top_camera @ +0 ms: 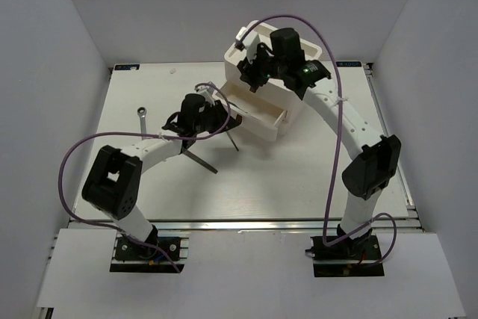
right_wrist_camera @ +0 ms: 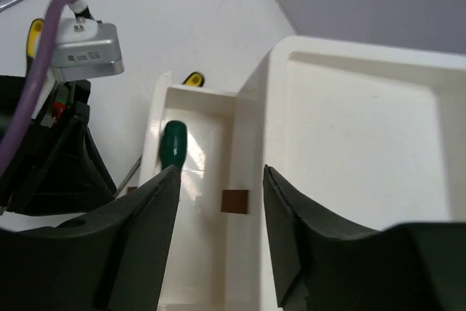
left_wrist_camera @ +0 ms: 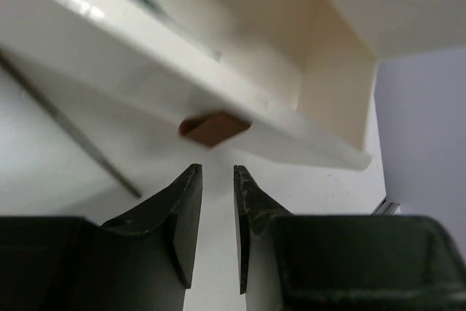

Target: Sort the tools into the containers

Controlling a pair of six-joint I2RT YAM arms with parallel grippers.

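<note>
At the left pincer [left_wrist_camera: 217, 172]: only a narrow gap between the jaws, nothing in it, tips just short of the red-brown tab [left_wrist_camera: 215, 127] on the front of the pulled-out drawer [left_wrist_camera: 145, 81]. At the right pincer [right_wrist_camera: 220, 171]: jaws roughly half apart, likewise holding nothing, hovering above the white box [top_camera: 278, 72] where drawer meets body. Likely trouble from here: closing short of the tab and pinching air; nudging the drawer front askew with one fingertip and jamming it in its slot; dragging or shoving the whole light box across the table [top_camera: 149, 184], with nothing pressing it down; catching the thin shaft [left_wrist_camera: 73, 130] lying just beside the drawer front, or the yellow handle [right_wrist_camera: 192, 78] peeking just past the drawer's side wall. Also worth watching: two arms crowded over the same corner, with a purple cable [right_wrist_camera: 33, 71] looping near the fingers. Inside the open drawer: one green-handled screwdriver [right_wrist_camera: 173, 143], lying lengthways; part of the floor hidden. In the shallow tray on top [right_wrist_camera: 364, 129]: nothing visible. Below that level: hidden, contents unknown. Out on the table, well apart from the box: a wrench [top_camera: 142, 114] and a long dark tool [top_camera: 200, 160], both unsorted.
</note>
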